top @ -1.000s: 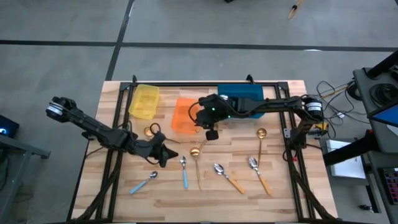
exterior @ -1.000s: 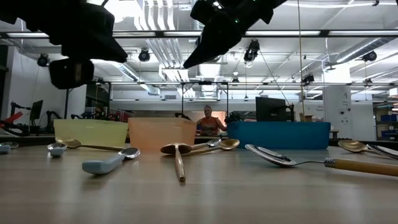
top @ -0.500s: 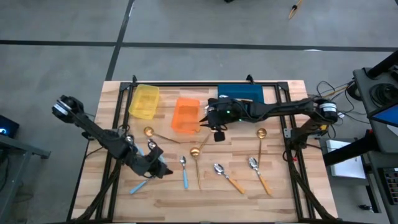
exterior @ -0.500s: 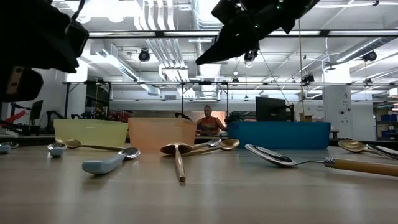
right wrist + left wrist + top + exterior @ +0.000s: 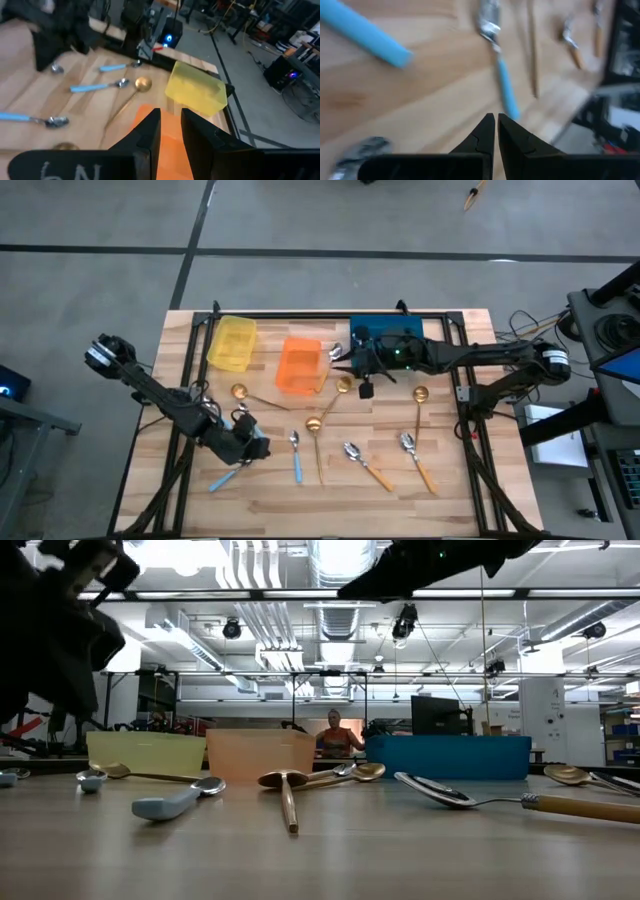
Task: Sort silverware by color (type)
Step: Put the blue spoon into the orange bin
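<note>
While your left gripper (image 5: 252,448) hovers low over the wooden table (image 5: 450,490) with its jaws pressed together and empty, the nearest piece of silverware is the blue-handled spoon with a silver bowl (image 5: 230,473), lying just beside and in front of it. That spoon's long axis runs diagonally, bowl toward the gripper and handle trailing off to the front-left corner, so I judge you will need to spread the jaws and turn them across that diagonal. A second blue-handled spoon (image 5: 296,455) lies just to the gripper's right, pointing nearly straight front to back.

Your right gripper (image 5: 365,385) hangs well apart from these, between the orange plastic bin (image 5: 298,366) and the dark blue bin (image 5: 388,332), fingers a little apart; they hold nothing.
</note>
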